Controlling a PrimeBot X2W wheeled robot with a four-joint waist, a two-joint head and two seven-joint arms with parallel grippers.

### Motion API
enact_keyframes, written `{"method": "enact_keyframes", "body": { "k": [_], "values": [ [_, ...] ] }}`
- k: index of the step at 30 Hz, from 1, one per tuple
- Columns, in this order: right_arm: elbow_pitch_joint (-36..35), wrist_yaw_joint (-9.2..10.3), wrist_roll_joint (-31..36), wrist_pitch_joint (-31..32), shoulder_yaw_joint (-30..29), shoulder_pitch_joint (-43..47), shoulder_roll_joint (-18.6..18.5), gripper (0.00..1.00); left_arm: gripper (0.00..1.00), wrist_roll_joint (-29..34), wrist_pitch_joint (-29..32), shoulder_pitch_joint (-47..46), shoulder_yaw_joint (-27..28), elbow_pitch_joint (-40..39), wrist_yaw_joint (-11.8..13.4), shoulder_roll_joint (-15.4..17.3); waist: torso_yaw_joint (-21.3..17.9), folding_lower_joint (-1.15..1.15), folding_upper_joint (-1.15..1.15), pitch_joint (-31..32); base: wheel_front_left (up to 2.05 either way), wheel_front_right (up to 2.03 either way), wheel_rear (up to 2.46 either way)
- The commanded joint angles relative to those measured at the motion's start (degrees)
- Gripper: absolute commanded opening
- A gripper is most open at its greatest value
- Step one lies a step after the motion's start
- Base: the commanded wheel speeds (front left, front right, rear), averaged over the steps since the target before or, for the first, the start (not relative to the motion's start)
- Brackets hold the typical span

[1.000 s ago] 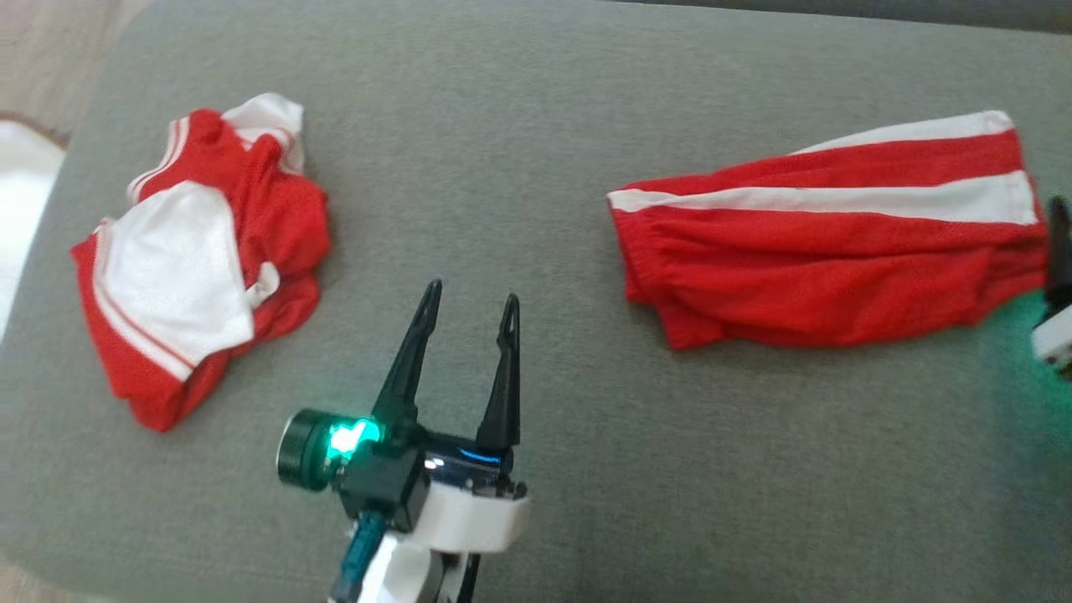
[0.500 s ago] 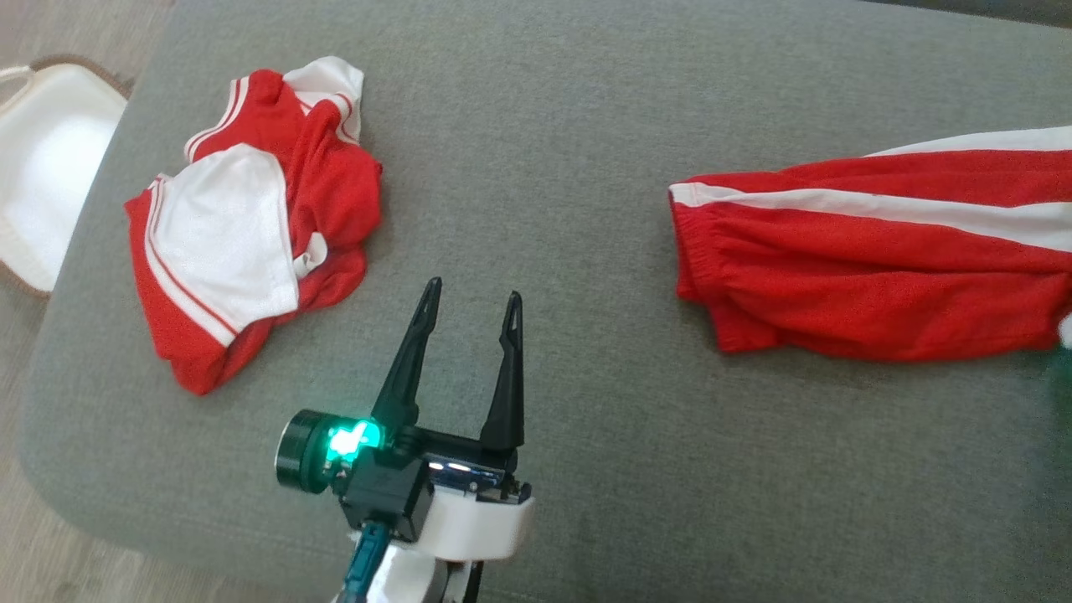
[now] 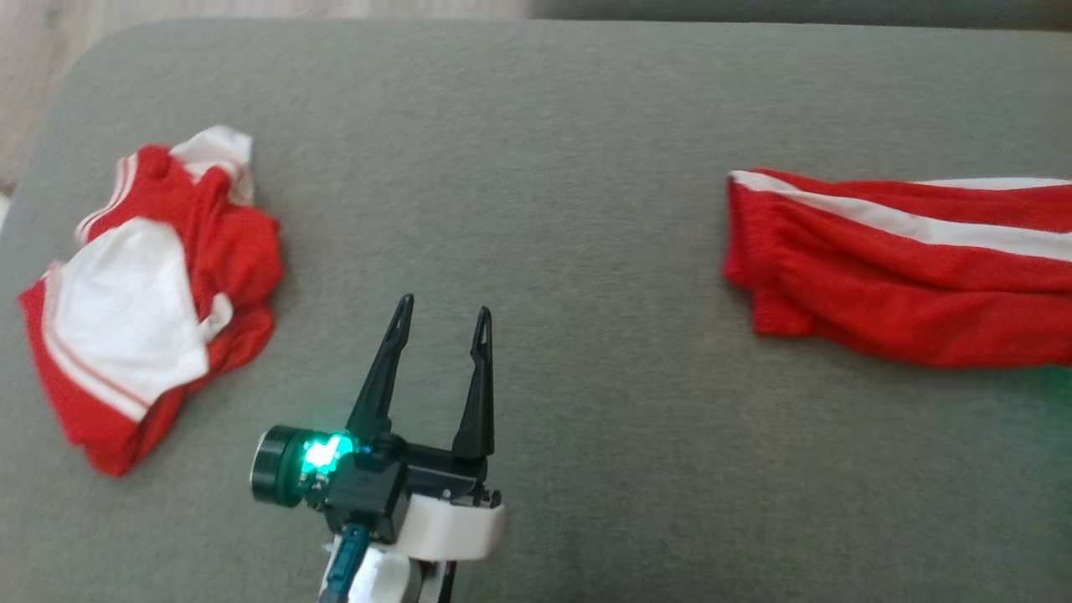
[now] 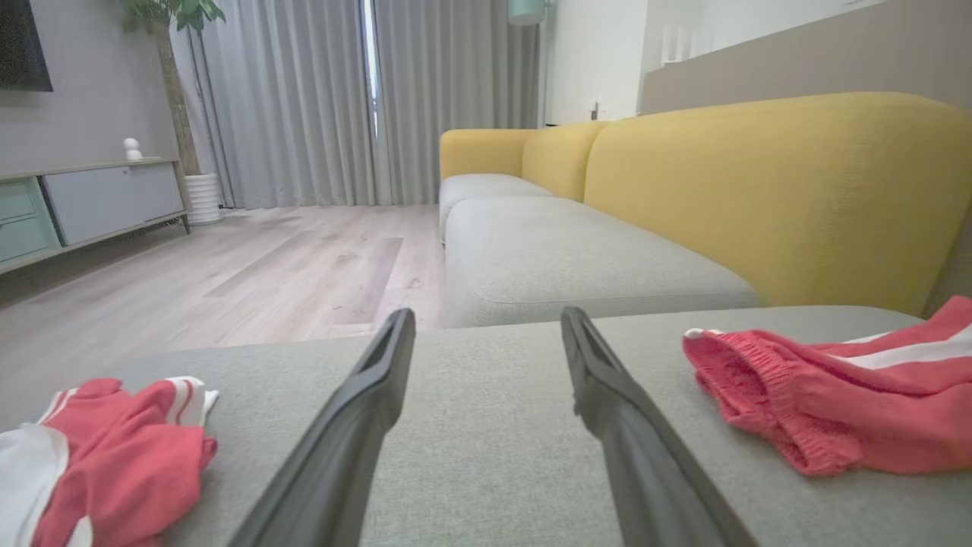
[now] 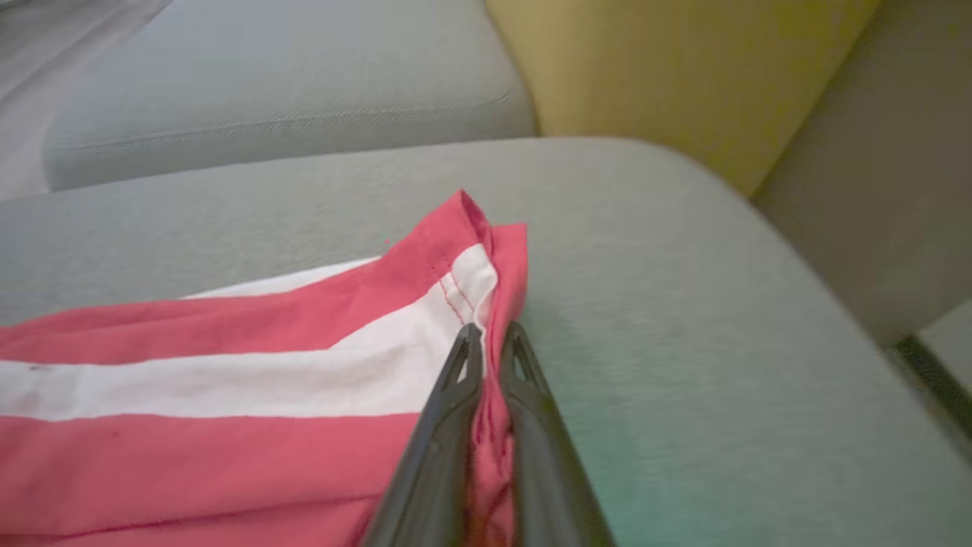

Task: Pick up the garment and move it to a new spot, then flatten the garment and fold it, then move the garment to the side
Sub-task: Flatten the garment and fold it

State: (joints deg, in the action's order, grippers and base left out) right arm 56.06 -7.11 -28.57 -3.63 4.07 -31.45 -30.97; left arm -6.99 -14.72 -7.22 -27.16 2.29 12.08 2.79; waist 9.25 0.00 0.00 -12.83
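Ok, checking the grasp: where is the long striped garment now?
Head view: the striped garment lies at the grey cushion's right, its hem in the shut right claw, the crumpled garment far left.

Head camera looks steeply down; wrist cameras skim low — all share the red white-striped cloth garment, right seemingly closest.

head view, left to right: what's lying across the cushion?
crumpled red-and-white garment → left gripper, open → striped red garment, running off the right edge
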Motion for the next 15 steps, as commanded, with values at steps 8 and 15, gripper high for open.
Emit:
{"method": "enact_keyframes", "body": {
  "k": [8,15],
  "values": [
    [-6.7,-0.37,1.5,-1.8,2.3,-2.0,-3.9,0.00,1.00,1.0,-0.3,0.3,3.0,0.0,-1.9,0.1,-5.4,0.00,0.00,3.5,0.00,0.00,0.00],
    [-17.3,-0.37,3.4,0.4,5.2,-2.2,2.4,0.00,1.00,0.2,-0.3,0.9,2.4,1.1,-2.6,0.1,-4.9,0.00,0.00,5.4,0.00,0.00,0.00]
  ]
}}
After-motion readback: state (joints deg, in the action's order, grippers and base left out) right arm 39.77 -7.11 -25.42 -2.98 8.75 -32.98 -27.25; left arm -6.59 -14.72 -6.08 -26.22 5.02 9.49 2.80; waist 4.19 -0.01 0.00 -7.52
